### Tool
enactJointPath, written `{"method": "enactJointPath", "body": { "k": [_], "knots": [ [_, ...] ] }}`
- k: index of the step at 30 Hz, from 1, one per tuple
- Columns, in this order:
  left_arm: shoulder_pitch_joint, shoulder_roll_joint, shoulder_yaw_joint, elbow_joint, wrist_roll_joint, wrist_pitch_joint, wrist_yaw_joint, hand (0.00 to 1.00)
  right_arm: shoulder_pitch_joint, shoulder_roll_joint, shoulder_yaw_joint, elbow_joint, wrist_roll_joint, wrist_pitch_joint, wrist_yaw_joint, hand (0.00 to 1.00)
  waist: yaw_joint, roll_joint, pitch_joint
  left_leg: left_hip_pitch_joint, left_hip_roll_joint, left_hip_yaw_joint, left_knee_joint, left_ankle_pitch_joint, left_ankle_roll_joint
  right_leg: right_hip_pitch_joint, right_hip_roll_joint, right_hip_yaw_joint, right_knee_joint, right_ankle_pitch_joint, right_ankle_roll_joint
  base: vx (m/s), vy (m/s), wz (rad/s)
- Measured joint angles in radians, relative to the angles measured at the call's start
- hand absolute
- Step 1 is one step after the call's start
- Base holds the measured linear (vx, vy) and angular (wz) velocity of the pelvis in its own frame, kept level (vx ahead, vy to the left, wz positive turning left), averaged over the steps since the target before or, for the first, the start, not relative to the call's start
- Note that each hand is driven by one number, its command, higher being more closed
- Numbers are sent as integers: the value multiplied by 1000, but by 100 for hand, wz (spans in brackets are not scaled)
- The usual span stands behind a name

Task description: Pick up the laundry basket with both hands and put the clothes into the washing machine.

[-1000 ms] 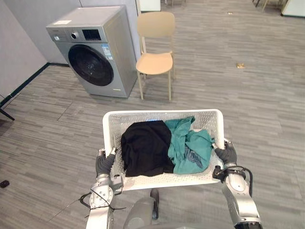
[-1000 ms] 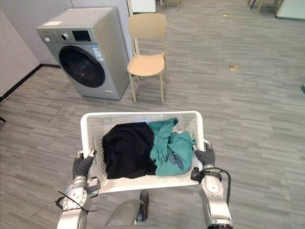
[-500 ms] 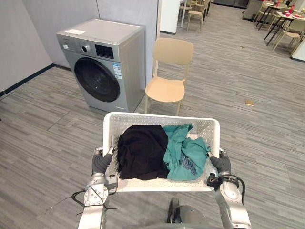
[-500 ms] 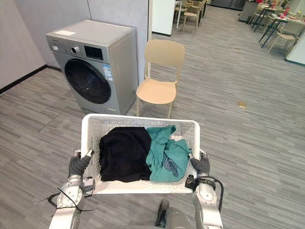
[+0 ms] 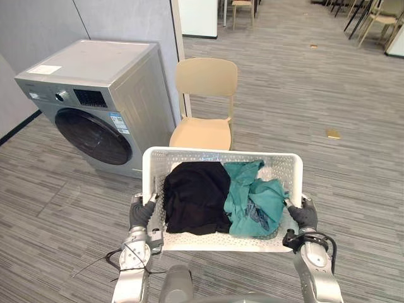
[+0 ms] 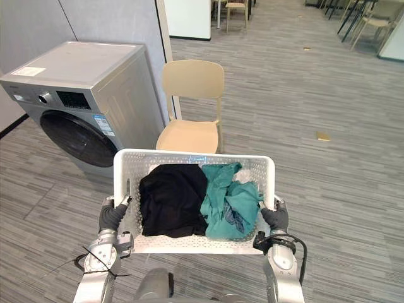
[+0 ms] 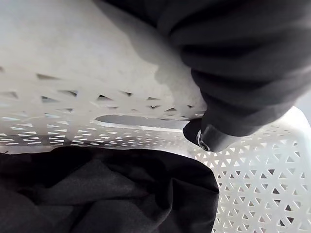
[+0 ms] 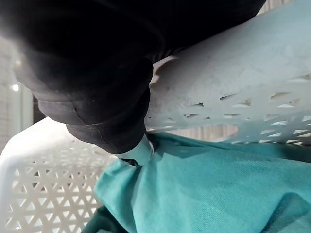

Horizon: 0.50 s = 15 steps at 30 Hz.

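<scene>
A white perforated laundry basket [image 5: 221, 156] is carried in front of me, off the floor. Inside it lie a black garment [image 5: 196, 196] on the left and a teal garment [image 5: 255, 205] on the right. My left hand [image 5: 140, 213] is shut on the basket's left rim [image 7: 97, 73]. My right hand [image 5: 305, 216] is shut on the right rim [image 8: 233, 82]. A grey front-loading washing machine [image 5: 88, 101] stands ahead to the left with its round dark door [image 5: 95, 136] closed.
A beige chair [image 5: 205, 104] stands right beside the washer, directly beyond the basket. A grey wall runs behind the washer. Wood-look flooring stretches to the right, with a small yellow object [image 5: 333, 133] lying on it. More chairs [image 5: 372, 19] stand far back on the right.
The whole view has shifted: the washer and chair now appear closer and the washer further left. Both hands keep their hold on the basket, and the clothes lie as before.
</scene>
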Motion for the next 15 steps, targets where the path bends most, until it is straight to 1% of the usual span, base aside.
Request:
{"method": "enactJointPath", "body": {
  "k": [1,2,3,4,5,6,7,8,9,10,11,12,13,14,15],
  "knots": [
    [0,-7,0,0,0,0,-4,100,-4,-7,-7,0,-1,0,0,100,3,8,-1,-5,-23,-5,-129,33,-32,16,-3,7,0,-19,13,346,163,-7],
    [2,-16,1,-1,0,0,-4,100,-11,-13,-8,1,-2,0,1,100,9,17,-2,-16,-36,-16,-225,67,-47,26,-2,20,1,-40,30,346,183,-36],
    [3,-23,9,-2,0,0,-4,100,-28,-13,-4,13,-8,0,1,100,21,26,-2,-21,-43,-30,-257,122,-48,40,-3,43,8,-70,55,375,216,-62],
    [4,-18,15,-2,0,1,-4,100,-35,-8,1,24,-10,1,1,100,36,21,-6,-18,-48,-18,-243,183,-44,52,-18,70,19,-93,76,405,223,-62],
    [6,-15,18,-4,0,1,-4,100,-35,-6,7,26,-10,1,1,100,40,16,-14,-19,-55,-1,-234,213,-34,55,-32,84,25,-109,89,507,218,-53],
    [8,-15,27,-9,0,1,-4,100,-37,-3,15,26,-10,1,2,100,39,2,-28,-21,-69,43,-197,245,0,56,-67,103,52,-139,123,564,209,-42],
    [7,-12,29,-8,0,4,-3,100,-46,0,14,39,-11,1,2,100,35,-13,-24,-24,-84,82,-130,221,46,26,-103,126,151,-157,155,684,274,-45],
    [7,-10,27,-8,1,12,-4,100,-47,1,13,50,-13,1,2,100,36,-16,-23,-12,-91,103,-97,174,60,-27,-123,150,299,-158,169,453,194,-41],
    [7,-6,28,-6,1,13,-4,100,-48,5,13,56,-13,1,3,100,36,-23,-18,6,-99,116,-83,146,68,-71,-136,163,420,-143,193,523,263,-44],
    [7,12,29,-5,1,14,-4,100,-49,24,13,70,-19,1,4,100,32,-45,0,69,-120,143,-79,100,88,-153,-171,178,674,-59,214,465,223,-34],
    [8,30,28,-2,1,20,-4,100,-44,35,12,85,-22,1,4,100,26,-52,13,137,-131,149,-72,59,106,-211,-200,170,878,-11,165,549,254,-22],
    [9,33,28,-1,2,25,-4,100,-38,39,12,90,-23,1,4,100,19,-47,16,173,-130,149,-73,45,116,-236,-208,155,944,-11,159,405,165,-6],
    [11,36,31,-1,5,29,-4,100,-34,42,17,91,-23,1,5,100,3,-30,23,238,-116,147,-94,23,121,-271,-215,109,997,-20,142,377,145,-10],
    [12,38,43,-6,5,29,-4,100,-37,49,29,90,-23,-3,10,100,3,-17,25,285,-98,149,-130,8,112,-307,-219,61,977,-32,123,343,136,-15],
    [12,39,49,-11,5,29,-4,100,-38,54,31,90,-23,-8,15,100,4,-17,25,301,-93,148,-146,-5,114,-330,-223,38,948,-34,123,309,82,-16]
  ]
}}
